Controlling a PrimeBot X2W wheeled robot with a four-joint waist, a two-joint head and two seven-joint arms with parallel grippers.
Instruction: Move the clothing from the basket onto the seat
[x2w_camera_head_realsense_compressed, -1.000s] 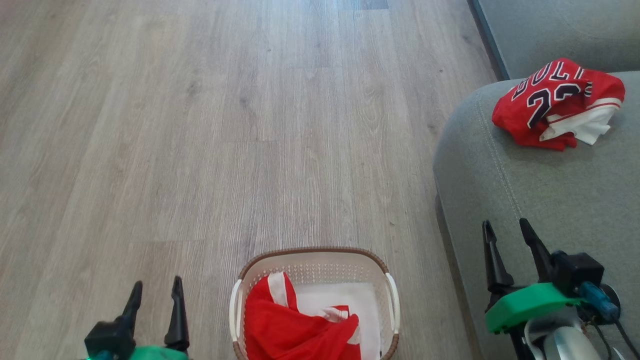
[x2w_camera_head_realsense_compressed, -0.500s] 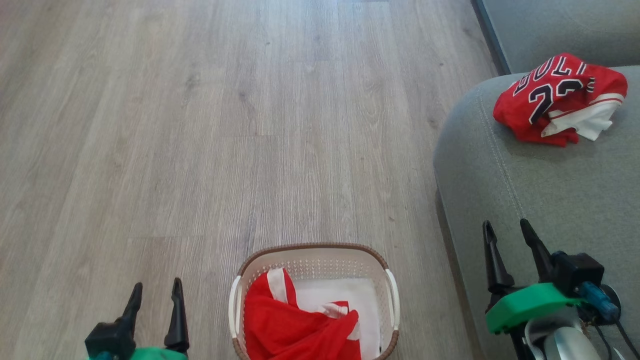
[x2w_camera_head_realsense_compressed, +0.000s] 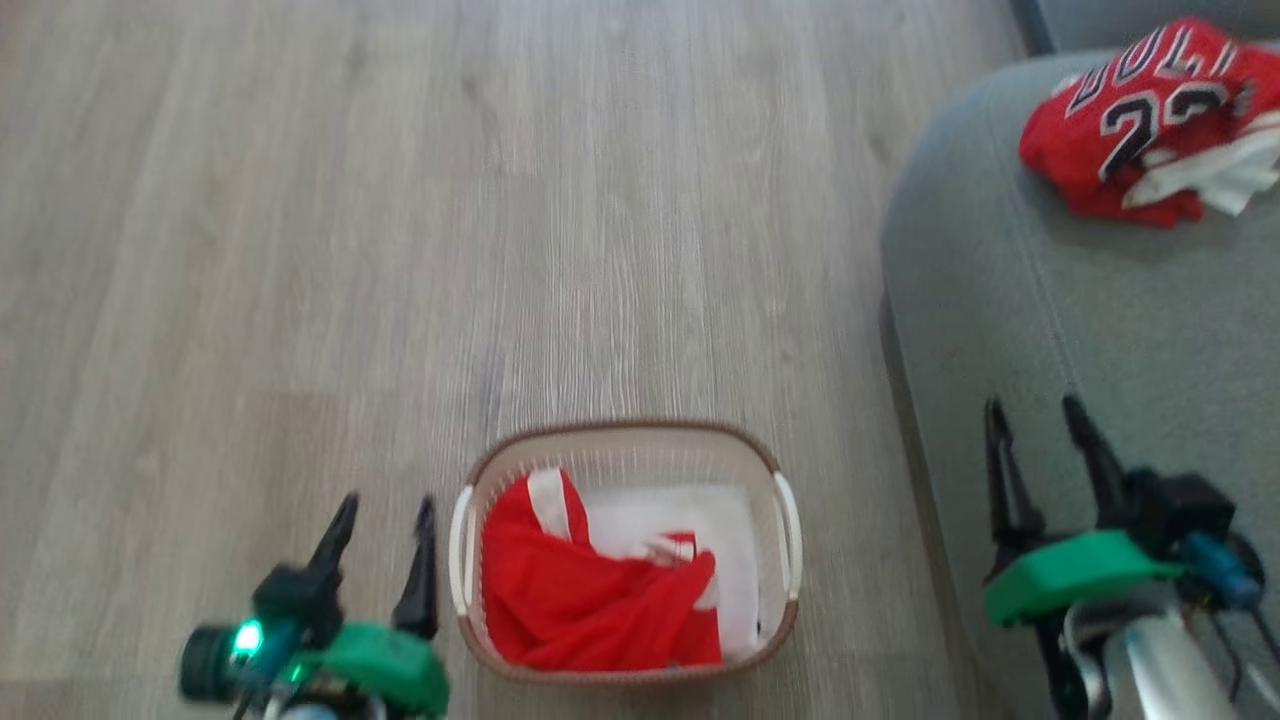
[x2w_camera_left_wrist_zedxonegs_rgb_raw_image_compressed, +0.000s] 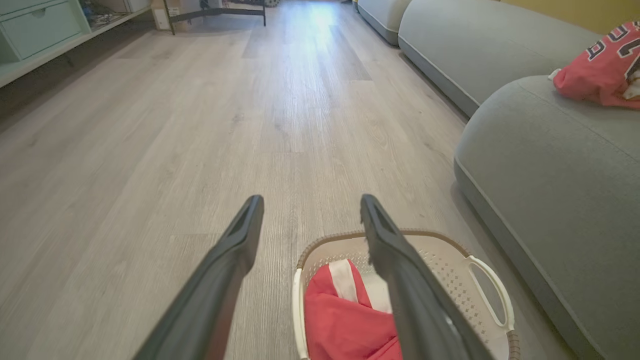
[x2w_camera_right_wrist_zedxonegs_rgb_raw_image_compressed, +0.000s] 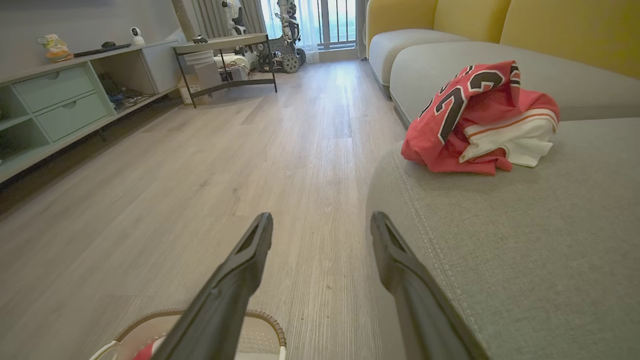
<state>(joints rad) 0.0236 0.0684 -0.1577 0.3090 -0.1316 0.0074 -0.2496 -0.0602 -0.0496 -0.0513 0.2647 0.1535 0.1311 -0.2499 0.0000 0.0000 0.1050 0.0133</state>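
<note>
- The basket (x2w_camera_head_realsense_compressed: 620, 426) is a small oval cream plastic one with little holes in the walls, a brown braided rim and white loop handles. It sits on the pale wood-grain plank floor (x2w_camera_head_realsense_compressed: 400, 250), near the seat.
- Inside it there's a crumpled plain red garment (x2w_camera_head_realsense_compressed: 590, 600) with a white stripe, bunched toward the left half. The white patch to its right could be cloth or the basket bottom, can't tell.
- The jersey (x2w_camera_head_realsense_compressed: 1120, 130) is up on the seat (x2w_camera_head_realsense_compressed: 1100, 330), wadded into a soft heap. It's red with black-and-white numbers and a white fold poking out, well apart from the basket.
- The seat is a big grey-green woven-fabric cushion with a rounded corner and a stitched seam along the top.
- Over the floor, the left gripper (x2w_camera_head_realsense_compressed: 388, 505) hangs just beside the basket's left handle. Its long dark tapered fingers (x2w_camera_left_wrist_zedxonegs_rgb_raw_image_compressed: 240, 240) point forward, spread wide with nothing between them.
- Over the seat's near edge is the right gripper (x2w_camera_head_realsense_compressed: 1033, 405), also spread and empty, with a green plastic mount (x2w_camera_head_realsense_compressed: 1070, 580) behind it.
</note>
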